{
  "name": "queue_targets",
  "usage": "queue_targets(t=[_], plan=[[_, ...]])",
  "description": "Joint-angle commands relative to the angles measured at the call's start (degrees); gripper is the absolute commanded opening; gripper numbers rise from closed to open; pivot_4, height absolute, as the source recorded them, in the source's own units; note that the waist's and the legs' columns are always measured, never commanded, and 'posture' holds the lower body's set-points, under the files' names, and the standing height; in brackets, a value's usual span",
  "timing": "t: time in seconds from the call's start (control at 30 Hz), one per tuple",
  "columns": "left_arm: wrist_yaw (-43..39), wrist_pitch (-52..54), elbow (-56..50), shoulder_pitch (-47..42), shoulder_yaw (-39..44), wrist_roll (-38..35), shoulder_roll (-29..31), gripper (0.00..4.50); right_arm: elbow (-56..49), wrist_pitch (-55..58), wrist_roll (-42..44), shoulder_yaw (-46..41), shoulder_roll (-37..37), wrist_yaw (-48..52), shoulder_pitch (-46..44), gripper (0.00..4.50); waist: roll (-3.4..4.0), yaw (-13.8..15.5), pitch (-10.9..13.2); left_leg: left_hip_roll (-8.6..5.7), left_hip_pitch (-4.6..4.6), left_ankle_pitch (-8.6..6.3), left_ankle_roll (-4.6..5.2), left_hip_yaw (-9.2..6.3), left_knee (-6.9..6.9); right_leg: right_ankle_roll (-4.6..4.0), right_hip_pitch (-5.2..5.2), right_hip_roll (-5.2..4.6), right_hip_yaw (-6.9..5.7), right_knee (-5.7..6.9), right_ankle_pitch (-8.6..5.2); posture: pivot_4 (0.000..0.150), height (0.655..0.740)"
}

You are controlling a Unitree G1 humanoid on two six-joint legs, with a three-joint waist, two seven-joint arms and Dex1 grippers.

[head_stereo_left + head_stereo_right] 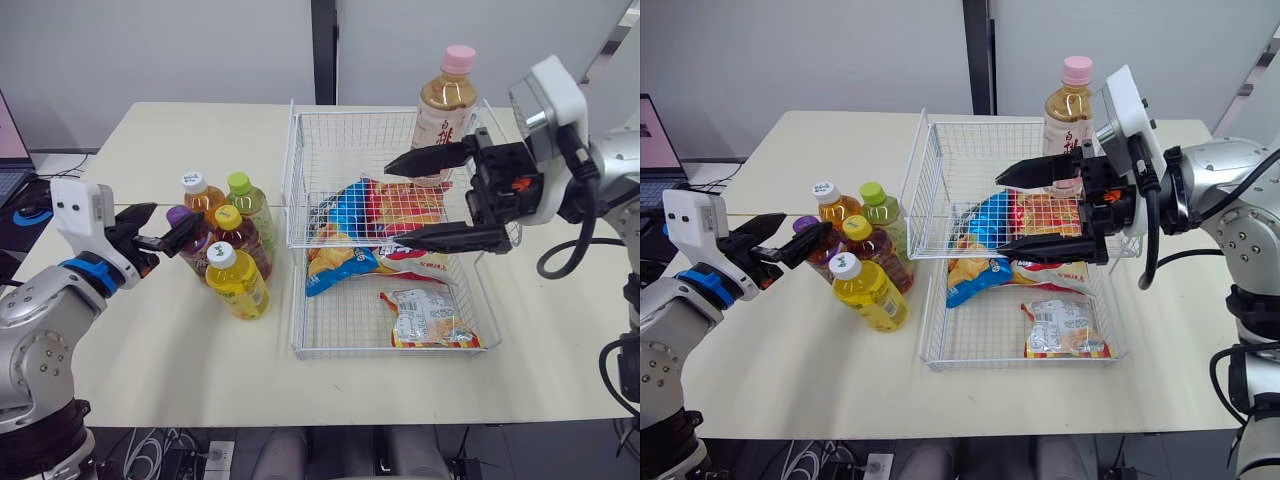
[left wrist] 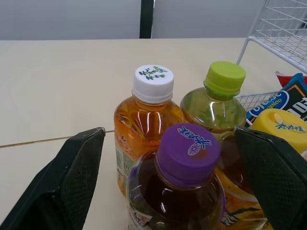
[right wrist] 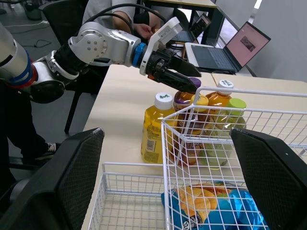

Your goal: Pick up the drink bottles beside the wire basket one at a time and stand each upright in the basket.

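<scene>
Status: my left pincer (image 1: 177, 215) spread around purple-cap bottle (image 2: 188, 148) on table (image 1: 150, 350); right pincer (image 1: 393, 200) spread too, over wire basket (image 1: 296, 180) w/ snacks (image 1: 335, 265).

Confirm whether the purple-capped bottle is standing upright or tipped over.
Upright. The purple-capped bottle stands cap-up on the table beside the wire basket, between the open fingers of the left pincer, not yet gripped.

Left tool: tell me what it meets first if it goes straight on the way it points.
Most likely the purple-capped bottle, straight ahead between the open fingers of the left tool; the white-capped bottle stands just behind it.
</scene>
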Motion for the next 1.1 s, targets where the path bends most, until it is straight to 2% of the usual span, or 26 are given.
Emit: queue_targets(t=[0.03,0.1,0.33,0.37,0.77,0.93,1.1], plan=[[0.28,-2.11,0.26,-0.27,-0.28,-0.54,0.77,4.3,-1.22,-0.47,0.85,-2.63,-0.2,-0.01,-0.87,4.5,0.0,0.01,0.0,0.0,0.0,0.0,0.0,-0.01,0.0,0.0,0.0,0.0,-0.01,0.0,0.0,0.15,0.74],[0.1,-2.5,0.79,-0.42,-0.91,-0.68,0.95,3.88,-1.21,-0.44,0.89,-2.67,-0.2,0.01,-0.88,4.5,0.0,0.01,0.0,0.0,0.0,0.0,0.0,0.0,0.0,0.0,0.0,0.0,0.0,0.0,0.0,0.15,0.74],[1.05,-4.21,2.36,-0.87,-3.74,-0.88,-0.12,1.54,-0.8,-0.43,0.86,-2.89,-0.05,-0.11,-1.38,4.5,0.0,-0.01,0.0,0.0,0.0,0.0,0.0,-0.01,-0.01,0.0,0.01,0.0,-0.01,-0.01,0.0,0.15,0.74],[1.11,-4.65,2.56,-0.84,-4.19,-0.72,-0.21,1.36,-0.81,-0.39,0.89,-2.94,-0.04,-0.12,-1.42,4.5,0.0,0.0,0.0,0.01,0.0,0.0,0.0,0.0,-0.01,0.0,0.0,0.0,-0.01,-0.01,0.0,0.15,0.74],[2.02,-5.89,0.2,0.8,-0.51,-5.08,0.25,1.36,-1.5,-0.64,0.46,-3.95,-0.44,-0.5,-0.47,4.5,0.0,0.07,0.0,0.0,-0.01,0.0,0.0,-0.02,-0.02,0.0,0.01,-0.01,-0.01,-0.05,0.0,0.15,0.74],[2.17,-4.06,-2.88,0.27,2.7,-8.45,3.58,1.36,-0.9,-1.04,-0.3,-4.21,-0.5,-0.86,-0.23,4.5,-0.01,0.06,0.01,0.0,-0.07,0.0,0.0,-0.08,-0.01,0.0,0.01,-0.01,-0.07,-0.08,0.0,0.15,0.74],[0.23,0.1,-3.64,0.32,8.3,-14.65,10.28,1.36,0.31,-1.14,-0.37,-4.62,-0.88,-0.53,-1.1,4.5,0.0,-0.03,0.01,0.01,-0.07,0.0,0.0,-0.09,-0.05,0.0,0.0,0.0,-0.08,-0.13,0.0,0.15,0.74]])
